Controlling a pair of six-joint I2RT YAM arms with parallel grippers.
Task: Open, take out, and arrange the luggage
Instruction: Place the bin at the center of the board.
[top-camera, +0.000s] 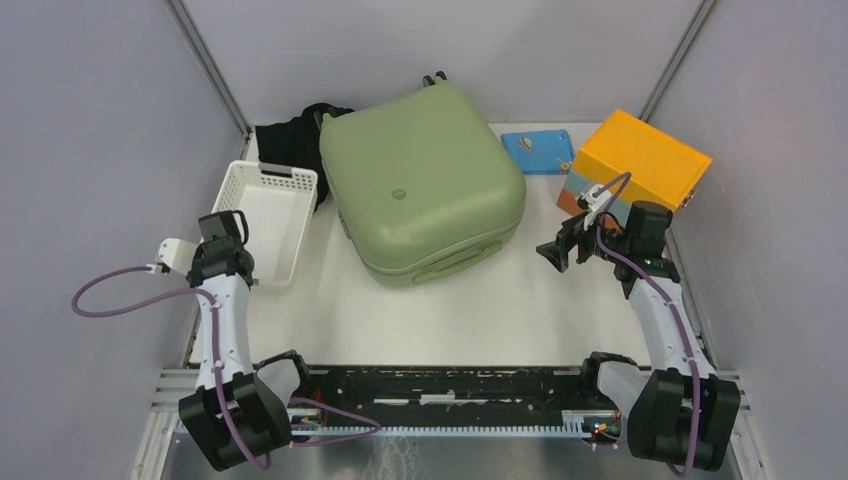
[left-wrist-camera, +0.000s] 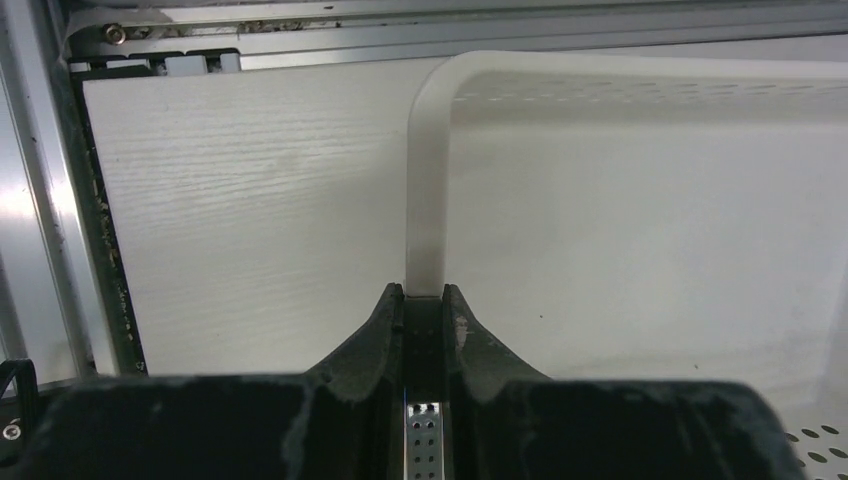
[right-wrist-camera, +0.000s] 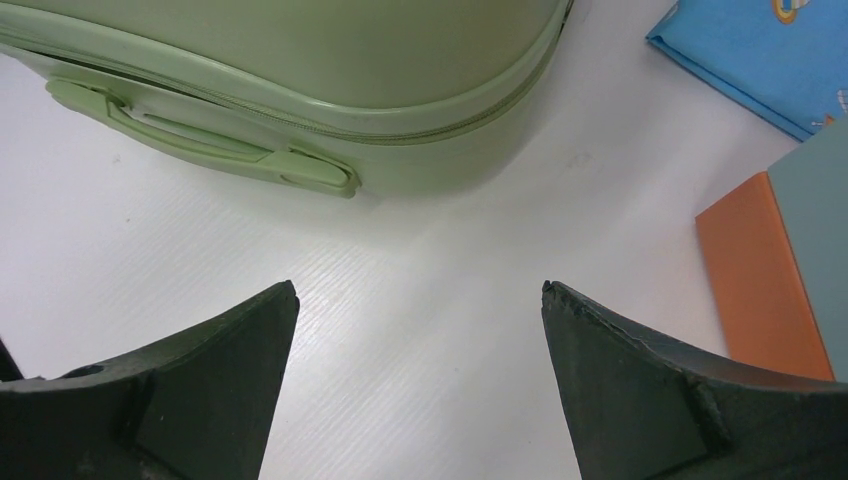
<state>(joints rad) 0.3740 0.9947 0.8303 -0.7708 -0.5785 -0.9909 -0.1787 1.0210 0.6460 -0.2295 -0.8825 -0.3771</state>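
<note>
The luggage (top-camera: 420, 180) is a big sage-green hard-shell case lying flat and zipped shut at the back middle of the table. Its side handle (right-wrist-camera: 200, 135) and zip edge face my right gripper (right-wrist-camera: 420, 290). That gripper (top-camera: 556, 252) hovers open to the right of the case with only bare table between its fingers. My left gripper (left-wrist-camera: 424, 292) is shut on the rim of the white perforated basket (left-wrist-camera: 425, 180), at the basket's near left edge (top-camera: 275, 178) in the top view.
An orange and light-blue box (top-camera: 640, 160) stands at the back right, close behind my right arm. A flat blue packet (top-camera: 538, 152) lies beside it. Black cloth (top-camera: 290, 135) is bunched behind the basket. Grey walls enclose the table on three sides.
</note>
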